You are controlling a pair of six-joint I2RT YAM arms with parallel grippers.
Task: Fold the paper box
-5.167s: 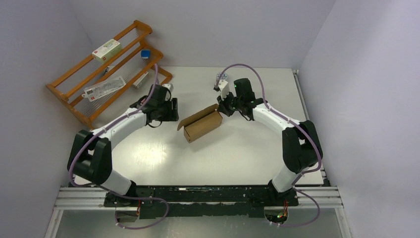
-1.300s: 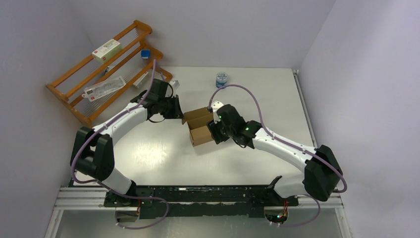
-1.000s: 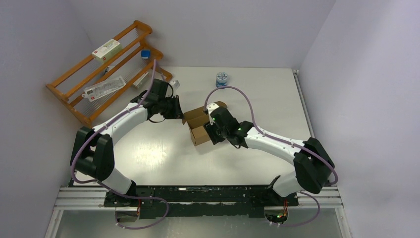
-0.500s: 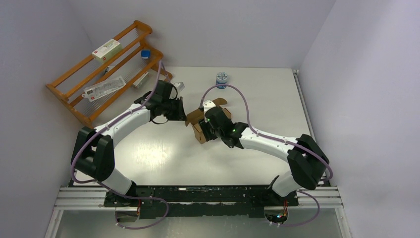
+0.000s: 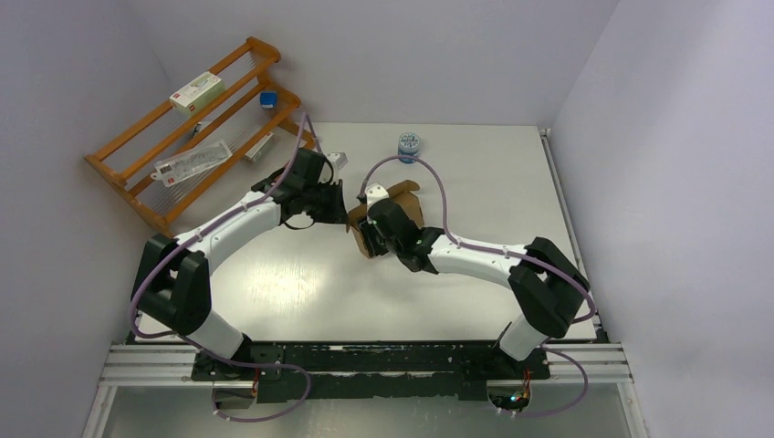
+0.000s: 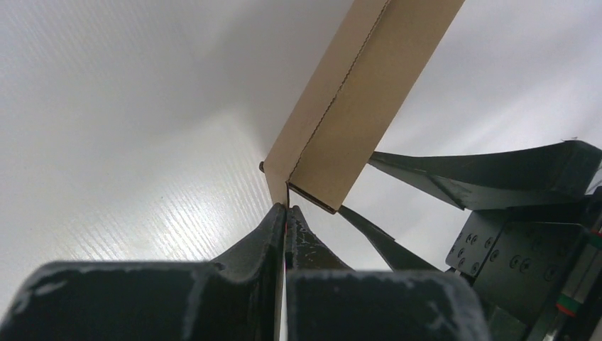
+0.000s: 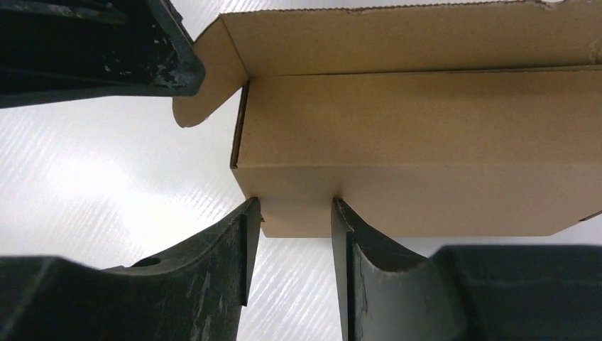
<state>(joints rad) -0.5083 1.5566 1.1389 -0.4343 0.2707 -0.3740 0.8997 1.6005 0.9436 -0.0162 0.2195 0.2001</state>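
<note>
Where the worktop (image 5: 475,182) meets the rear and right walls, a bare white surface runs along both edges, and more of it lies on the near side toward the arm bases. A wooden rack (image 5: 146,151) with white cartons (image 5: 196,91) on it stands slanted at the rear left corner, near the left arm's elbow side. A small round blue-and-white container (image 5: 410,144) sits by the rear edge, apart from everything else.

The paper box (image 5: 402,199) is at mid-worktop, a little toward the rear, between the two arms, and its long axis runs at a slant. One flap stands up and open on its rear side.

The left end effector (image 5: 345,206) meets the box at its left end. Its fingers (image 6: 270,227) are pressed fully together, pinching the thin edge of a cardboard flap at the corner.

The right end effector (image 5: 372,237) comes at the box from the near side. Its fingers (image 7: 245,241) stand roughly half apart at the box's lower edge close to that same corner, with the gap between them empty. Both fingertips lie against the board. They do not clamp it.
</note>
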